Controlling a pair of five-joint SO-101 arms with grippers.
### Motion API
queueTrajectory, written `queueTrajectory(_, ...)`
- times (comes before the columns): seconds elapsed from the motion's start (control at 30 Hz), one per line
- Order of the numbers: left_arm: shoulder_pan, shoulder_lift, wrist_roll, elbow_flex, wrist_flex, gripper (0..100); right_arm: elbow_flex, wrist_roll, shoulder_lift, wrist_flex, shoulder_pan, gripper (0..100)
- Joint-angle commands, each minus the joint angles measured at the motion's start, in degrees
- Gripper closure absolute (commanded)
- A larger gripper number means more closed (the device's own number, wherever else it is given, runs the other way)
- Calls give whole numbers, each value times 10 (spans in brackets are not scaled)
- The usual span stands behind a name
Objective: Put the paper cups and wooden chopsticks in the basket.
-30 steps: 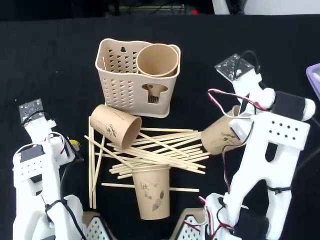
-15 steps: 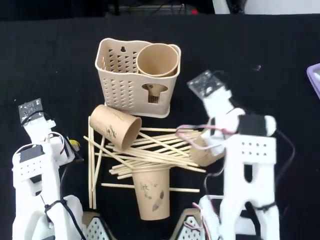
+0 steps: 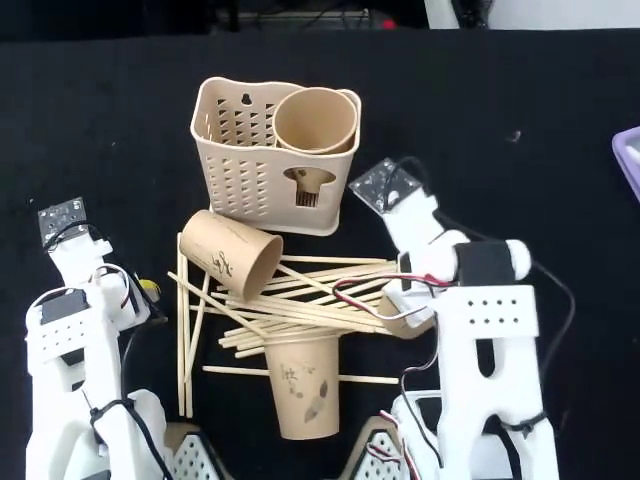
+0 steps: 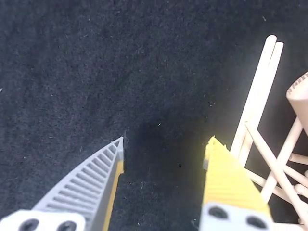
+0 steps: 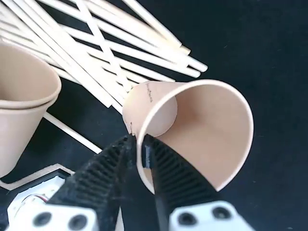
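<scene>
Scattered wooden chopsticks point(image 3: 300, 305) lie crisscrossed mid-table. At their 12 o'clock your beige slotted basket point(image 3: 240, 185) stands with one paper cup point(image 3: 315, 120) upright inside. A second cup point(image 3: 232, 252) lies on its side at the pile's 10 o'clock, and a third cup point(image 3: 303, 385) is at 6 o'clock. At 3 o'clock, your right gripper point(image 5: 137, 143) pinches the wall of a fourth cup point(image 5: 202, 125), tipped sideways.

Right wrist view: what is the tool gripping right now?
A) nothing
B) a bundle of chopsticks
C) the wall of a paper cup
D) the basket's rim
C: the right tool pinches the paper cup by its wall, one finger inside, one outside.
</scene>
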Motion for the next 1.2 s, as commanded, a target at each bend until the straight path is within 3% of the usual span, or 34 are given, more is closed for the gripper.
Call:
queueTrajectory(0.0, -4, -14, 4, -7, -7, 730, -129, -3, -22, 51, 16, 988)
queueTrajectory(0.17, -4, -14, 4, -7, -7, 730, -331, -8, -17, 82, 16, 988)
queueTrajectory(0.4, -4, -14, 4, -7, -7, 730, -546, -47, 61, 5, 11, 988)
queueTrajectory(0.67, -4, -14, 4, -7, -7, 730, -729, -48, 220, 10, -120, 988)
queueTrajectory(0.8, -4, -14, 4, -7, -7, 730, -778, -46, 293, 14, -172, 988)
queueTrajectory(1.07, -4, -14, 4, -7, -7, 730, -834, -41, 370, 51, -186, 988)
queueTrajectory(1.17, -4, -14, 4, -7, -7, 730, -828, -5, 381, 73, -192, 988)
